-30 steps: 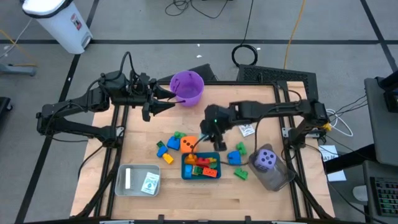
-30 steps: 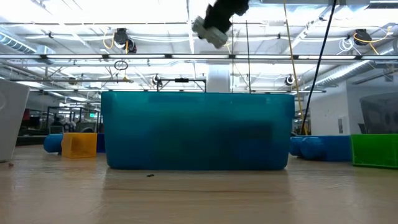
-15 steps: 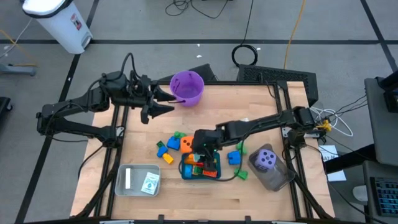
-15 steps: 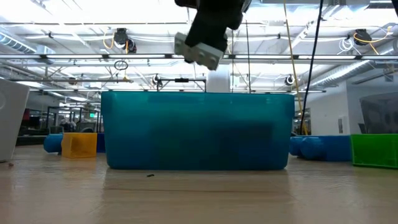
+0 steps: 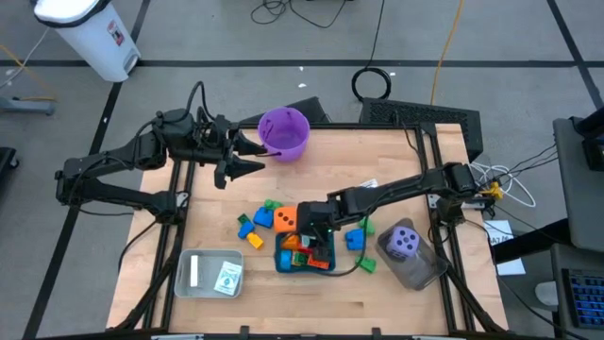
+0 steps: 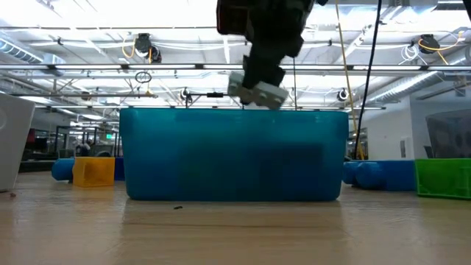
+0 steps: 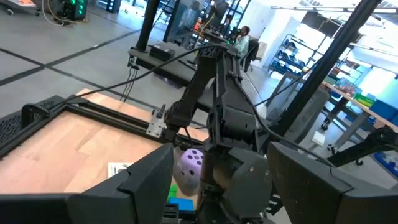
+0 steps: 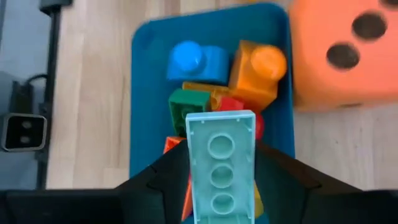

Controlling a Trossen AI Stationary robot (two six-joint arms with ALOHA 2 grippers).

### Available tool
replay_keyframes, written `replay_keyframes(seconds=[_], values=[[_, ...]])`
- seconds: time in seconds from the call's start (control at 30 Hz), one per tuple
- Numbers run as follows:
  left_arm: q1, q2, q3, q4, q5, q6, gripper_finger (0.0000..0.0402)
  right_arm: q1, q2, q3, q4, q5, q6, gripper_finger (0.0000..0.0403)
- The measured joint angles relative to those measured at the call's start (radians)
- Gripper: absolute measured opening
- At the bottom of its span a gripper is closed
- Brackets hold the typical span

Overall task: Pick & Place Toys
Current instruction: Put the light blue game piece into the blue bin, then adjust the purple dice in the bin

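Two dice show, one orange (image 5: 285,219) and one purple (image 5: 404,241), plus one purple bucket (image 5: 283,132).

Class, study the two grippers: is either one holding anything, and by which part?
The right gripper holds a pale teal brick by its long sides, underside showing, above the teal tray. The left gripper, near the purple bucket, holds nothing.

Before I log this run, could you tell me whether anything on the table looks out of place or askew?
Mostly tidy, but several bricks lie loose on the table beside the teal tray instead of in it, and the clear tray holding the purple die sits skewed by the table's right rail.
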Motion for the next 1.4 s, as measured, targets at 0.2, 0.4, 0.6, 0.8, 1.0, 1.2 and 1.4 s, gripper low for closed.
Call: replay_keyframes(seconds=[0.2, 0.4, 0.6, 0.8, 1.0, 1.2, 1.4], values=[[0.000, 0.000, 0.000, 0.000, 0.000, -0.008, 0.0269, -0.023, -0.001, -0.013, 0.003, -0.001, 0.000, 0.0198], [0.000, 0.000, 0.000, 0.001, 0.000, -0.026, 0.0269, -0.066, -0.031, -0.013, 0.005, -0.011, 0.000, 0.0229], [0.000, 0.000, 0.000, -0.001, 0.007, -0.035, 0.0269, -0.099, -0.128, -0.013, -0.081, -0.133, -0.001, 0.0234], [-0.003, 0.000, 0.000, -0.020, 0.019, -0.032, 0.0269, -0.050, -0.284, -0.013, -0.338, 0.012, -0.057, 0.0213], [-0.003, 0.000, 0.000, -0.027, 0.019, -0.014, 0.0269, 0.023, -0.403, -0.013, -0.576, 0.106, 0.100, 0.0187], [-0.003, 0.000, 0.000, -0.027, 0.016, 0.002, 0.0269, 0.108, -0.444, -0.013, -0.810, 0.078, 0.346, 0.0150], [-0.003, 0.000, 0.000, -0.026, 0.015, 0.003, 0.0269, 0.234, -0.491, -0.114, -0.886, 0.033, 0.487, 0.0106]])
